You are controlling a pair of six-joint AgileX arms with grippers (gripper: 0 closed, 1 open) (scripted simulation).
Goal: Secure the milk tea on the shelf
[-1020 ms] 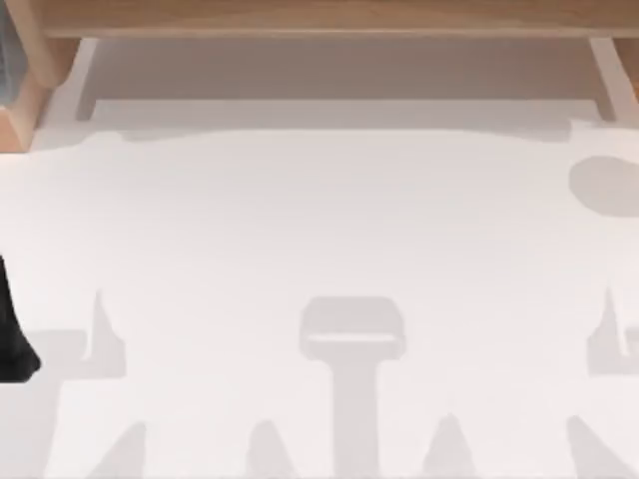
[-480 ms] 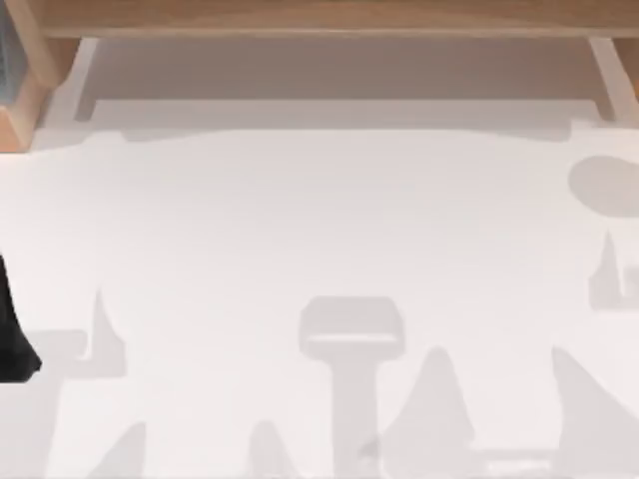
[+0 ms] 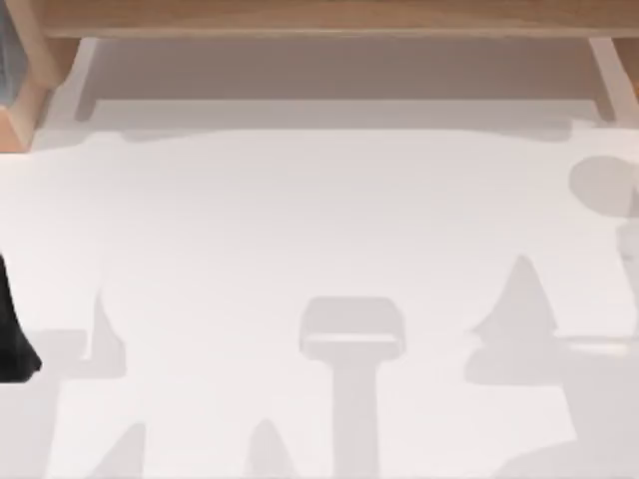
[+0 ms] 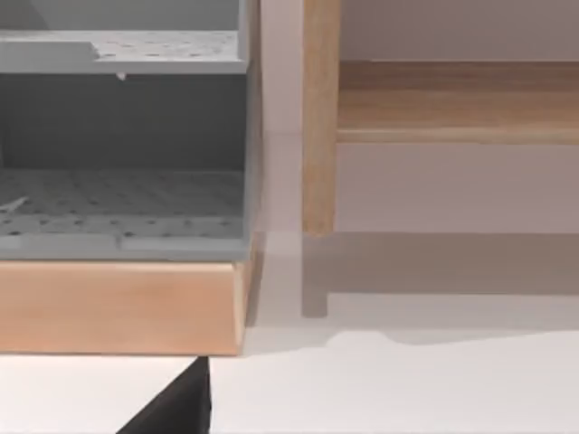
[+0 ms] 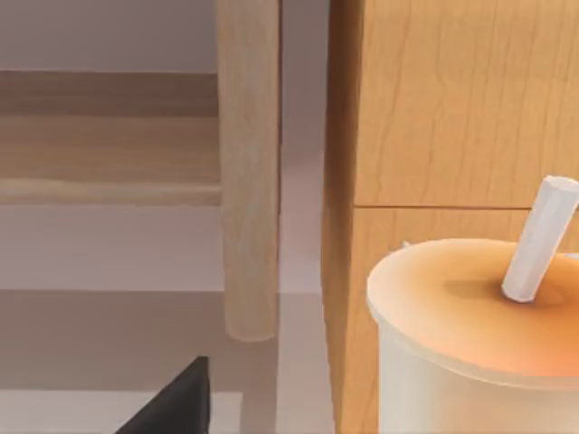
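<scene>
- As seen from the right wrist view, the milk tea (image 5: 470,362) stands upright close to the camera: pale, cloudy cup wall, round top tinted orange-tan, white straw (image 5: 538,240) poking out at a tilt.
- Its lower part is cut off, so what it rests on can't be told.
- Right behind the cup: a light wooden panel (image 5: 452,108). Just beside that panel: a side upright (image 5: 249,181) of the shelf (image 3: 319,18).
- Top view: shelf plank runs along the far edge of the white table (image 3: 300,220).
- Left wrist view: grey cabinet (image 4: 122,154) on a wooden base (image 4: 118,307), two open compartments with perforated floors, just beside the shelf.
- Right gripper (image 5: 176,402) sits near the cup, dark tip visible; open or closed, can't tell.
- Left gripper (image 4: 176,407) faces the cabinet; left arm (image 3: 10,339) at the table's left edge. Grip state: can't tell.
</scene>
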